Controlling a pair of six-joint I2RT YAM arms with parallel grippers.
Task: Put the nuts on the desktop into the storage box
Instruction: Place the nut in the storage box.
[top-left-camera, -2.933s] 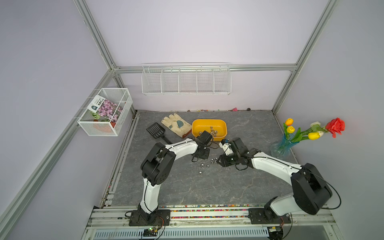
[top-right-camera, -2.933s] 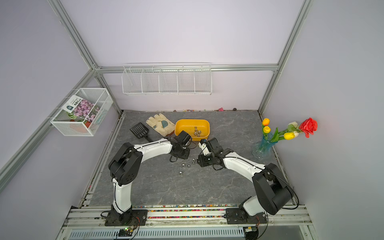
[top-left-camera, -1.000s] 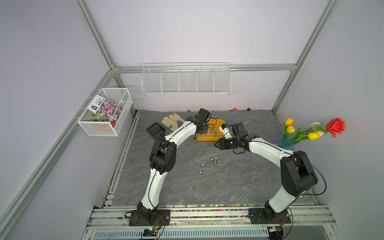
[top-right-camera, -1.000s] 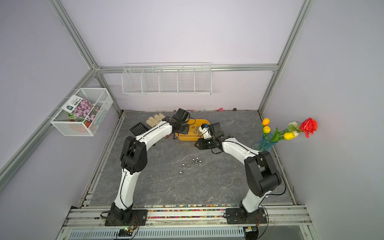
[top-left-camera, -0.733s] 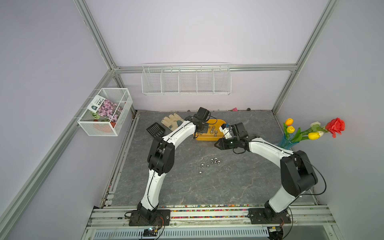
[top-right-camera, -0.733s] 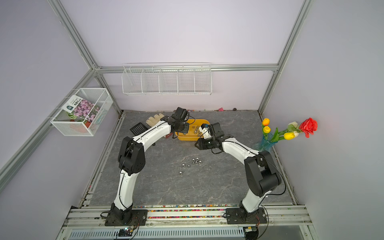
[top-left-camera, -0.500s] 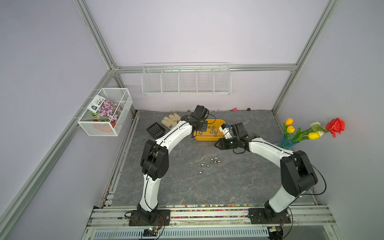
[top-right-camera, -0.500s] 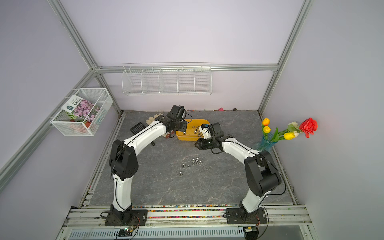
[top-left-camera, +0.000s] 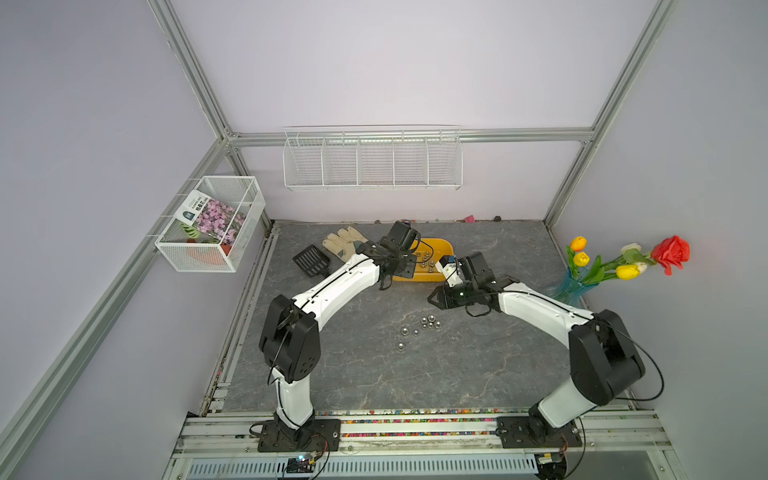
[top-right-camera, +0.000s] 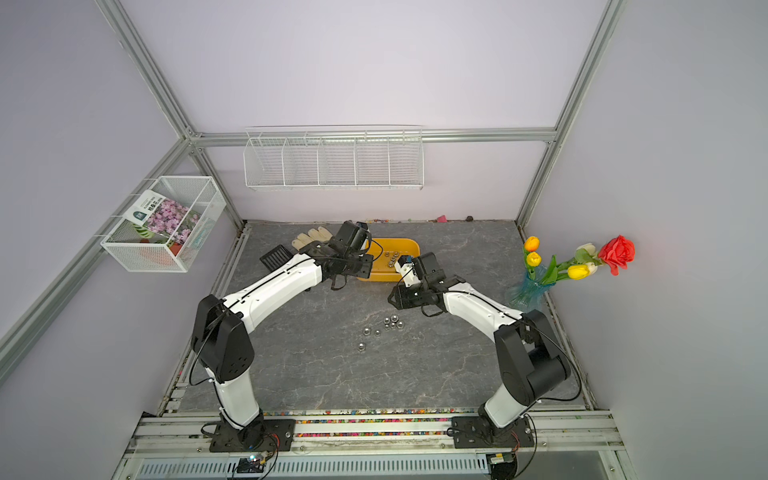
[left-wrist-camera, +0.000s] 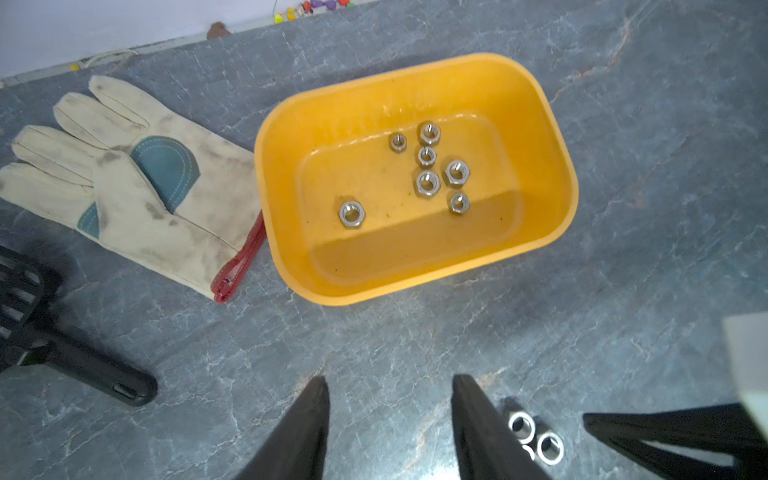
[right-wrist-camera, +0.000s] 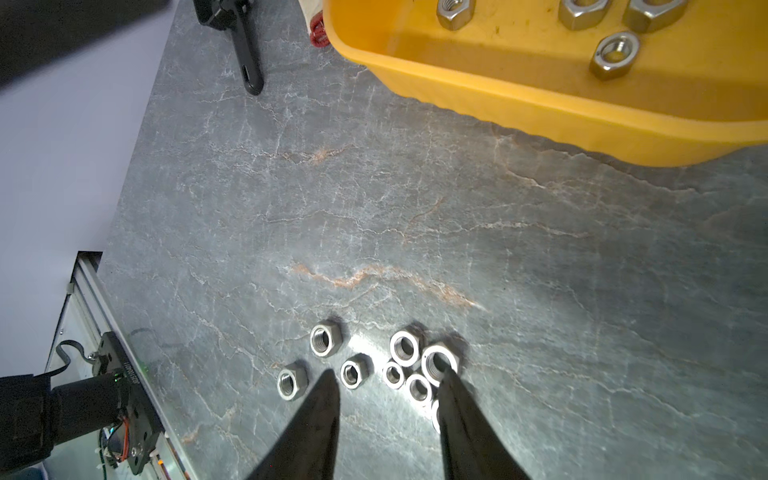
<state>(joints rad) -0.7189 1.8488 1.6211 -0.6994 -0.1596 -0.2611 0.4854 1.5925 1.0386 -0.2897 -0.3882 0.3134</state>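
Seven hex nuts (left-wrist-camera: 427, 183) lie in the yellow storage box (left-wrist-camera: 415, 274), the left pincer (left-wrist-camera: 390, 379) half-open and empty near it; the right pincer (right-wrist-camera: 387, 372), half-open and empty, hovers over loose nuts (right-wrist-camera: 405, 347) on the table (right-wrist-camera: 415, 228), probably next to lower and pinch one.

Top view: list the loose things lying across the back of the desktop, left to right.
black scoop → glove → storage box → blue vase of flowers
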